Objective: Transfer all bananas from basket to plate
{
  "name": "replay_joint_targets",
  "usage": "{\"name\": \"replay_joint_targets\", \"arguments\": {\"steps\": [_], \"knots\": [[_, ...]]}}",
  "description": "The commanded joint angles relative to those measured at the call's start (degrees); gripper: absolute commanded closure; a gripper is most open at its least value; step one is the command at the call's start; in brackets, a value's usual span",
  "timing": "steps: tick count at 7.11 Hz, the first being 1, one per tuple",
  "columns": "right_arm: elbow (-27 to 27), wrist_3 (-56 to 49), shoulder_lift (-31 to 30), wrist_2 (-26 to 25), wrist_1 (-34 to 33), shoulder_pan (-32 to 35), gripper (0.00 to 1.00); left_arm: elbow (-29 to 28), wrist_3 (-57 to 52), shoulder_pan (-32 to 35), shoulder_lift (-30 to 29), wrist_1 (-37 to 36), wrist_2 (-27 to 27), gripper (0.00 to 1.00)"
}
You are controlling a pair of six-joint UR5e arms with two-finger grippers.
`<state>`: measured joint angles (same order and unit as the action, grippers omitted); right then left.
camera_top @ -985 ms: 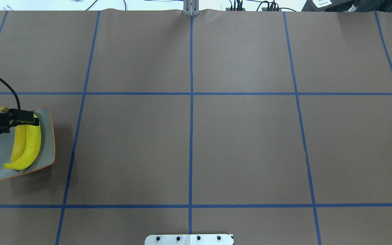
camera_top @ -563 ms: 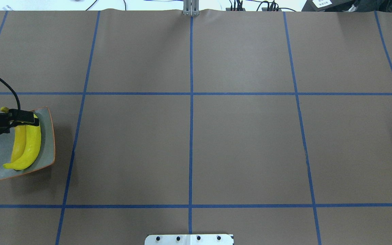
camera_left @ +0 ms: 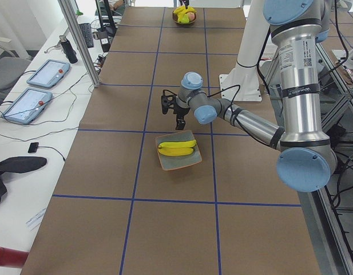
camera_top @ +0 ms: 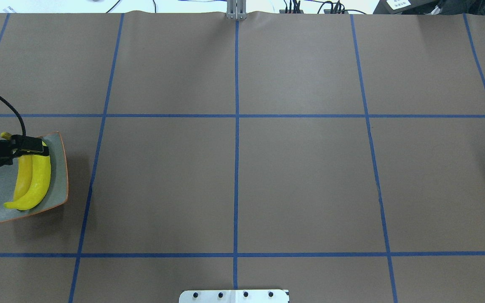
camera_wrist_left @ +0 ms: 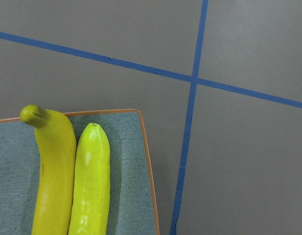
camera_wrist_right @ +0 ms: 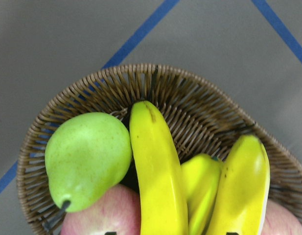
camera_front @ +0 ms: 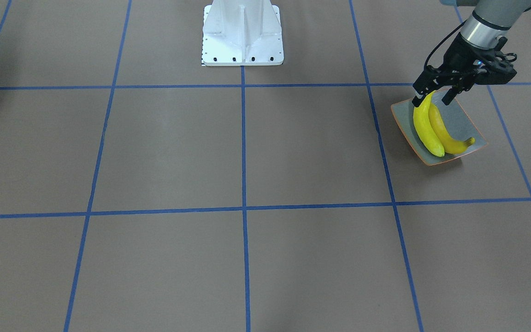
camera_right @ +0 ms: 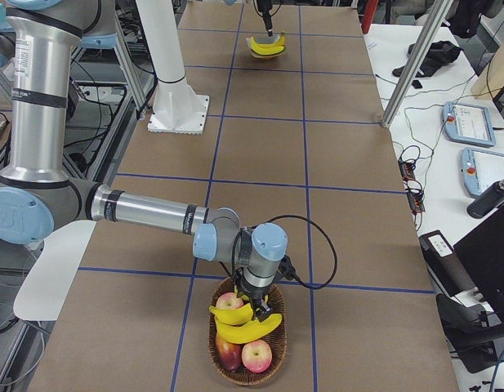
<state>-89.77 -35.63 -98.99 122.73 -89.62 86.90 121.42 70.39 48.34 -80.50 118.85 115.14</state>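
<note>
My left gripper [camera_front: 434, 93] hangs over the plate [camera_front: 461, 115] in the front-facing view. Its jaws stand apart astride the ends of two bananas [camera_front: 427, 131], holding nothing. The bananas lie touching, side by side, on the plate.

Overhead: the plate sits at the left edge of the surface [camera_top: 234, 181].

Right view: my right gripper [camera_right: 256, 304] is low over the basket [camera_right: 247, 374], at two further bananas among apples [camera_right: 257, 355]. It is open.

Right wrist view: bananas rest against a green pear [camera_wrist_right: 87, 159] in the basket.
</note>
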Motion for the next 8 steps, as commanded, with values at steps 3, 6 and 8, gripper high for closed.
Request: {"name": "replay_joint_targets", "arguments": {"steps": [3, 6, 8], "knots": [[-0.06, 8.72, -2.08, 1.02, -0.65, 0.37, 0.19, 0.05, 0.01, 0.0, -0.01, 0.06, 0.0, 0.0], [0.56, 12.68, -2.52, 2.34, -0.65, 0.37, 0.19, 0.22, 0.01, 0.0, -0.01, 0.06, 0.0, 0.0], [1.52, 12.78, -2.87, 3.39, -0.73, 0.37, 0.19, 0.4, 0.01, 0.08, 0.08, 0.06, 0.0, 0.0]]}}
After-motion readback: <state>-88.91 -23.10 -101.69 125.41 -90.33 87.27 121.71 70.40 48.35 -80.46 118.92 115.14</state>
